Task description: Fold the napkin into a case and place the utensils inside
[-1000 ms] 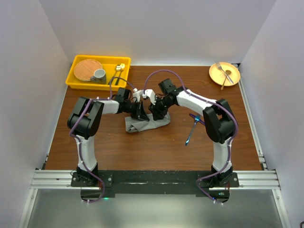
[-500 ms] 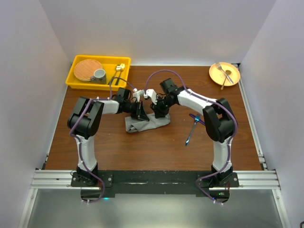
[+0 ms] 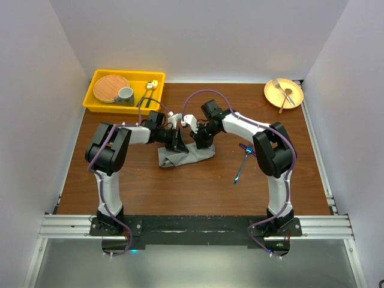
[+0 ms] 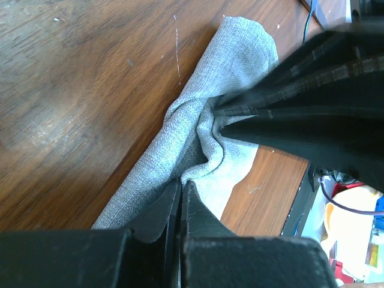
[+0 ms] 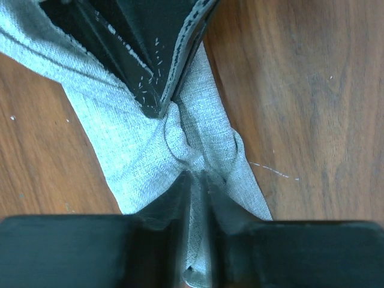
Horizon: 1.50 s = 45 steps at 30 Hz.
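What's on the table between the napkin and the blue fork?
Nothing; only bare table separates the napkin from the blue fork, as the top view shows.

Brown wooden table (image 3: pixel 198 183) with crumpled grey napkin (image 3: pixel 183 158) (mid-table), blue utensils (image 3: pixel 242 161), yellow bin (image 3: pixel 114 108), orange plate (image 3: pixel 270 96)

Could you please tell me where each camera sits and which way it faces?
Top external: above and behind the bases, facing down on the brown wooden table; left arm and right arm show.
Left wrist: on the left arm, facing a grey cloth napkin; left gripper shows.
Right wrist: on the right arm, facing that napkin; right gripper shows.
Shared: wrist views both show the napkin.
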Each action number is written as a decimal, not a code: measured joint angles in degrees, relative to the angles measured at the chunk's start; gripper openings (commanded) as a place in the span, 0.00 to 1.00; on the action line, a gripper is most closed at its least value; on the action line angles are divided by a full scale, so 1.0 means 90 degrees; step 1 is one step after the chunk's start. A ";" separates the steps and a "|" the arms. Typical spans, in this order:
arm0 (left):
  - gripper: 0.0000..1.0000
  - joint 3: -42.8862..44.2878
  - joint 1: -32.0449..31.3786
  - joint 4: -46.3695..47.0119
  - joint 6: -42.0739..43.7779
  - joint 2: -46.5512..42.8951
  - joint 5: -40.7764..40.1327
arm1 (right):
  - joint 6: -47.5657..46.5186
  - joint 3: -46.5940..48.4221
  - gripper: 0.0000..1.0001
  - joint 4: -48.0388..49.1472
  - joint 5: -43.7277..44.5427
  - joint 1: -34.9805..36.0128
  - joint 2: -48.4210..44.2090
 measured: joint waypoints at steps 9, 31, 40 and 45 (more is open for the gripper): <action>0.00 0.0000 0.0000 0.0007 -0.0046 0.0007 0.0002 | -0.0005 0.0163 0.00 -0.0032 -0.0002 -0.0029 0.0000; 0.00 0.0000 0.0002 0.0056 -0.0095 0.0041 0.0053 | -0.1005 0.0838 0.37 -0.0942 -0.0294 -0.0063 0.0333; 0.00 0.0000 0.0002 0.0083 -0.0097 0.0056 0.0083 | -0.1236 0.0855 0.36 -0.0930 -0.0299 -0.0032 0.0590; 0.00 0.0000 0.0007 0.0092 -0.0097 0.0066 0.0104 | -0.1331 0.0855 0.33 -0.0920 -0.0294 -0.0022 0.0590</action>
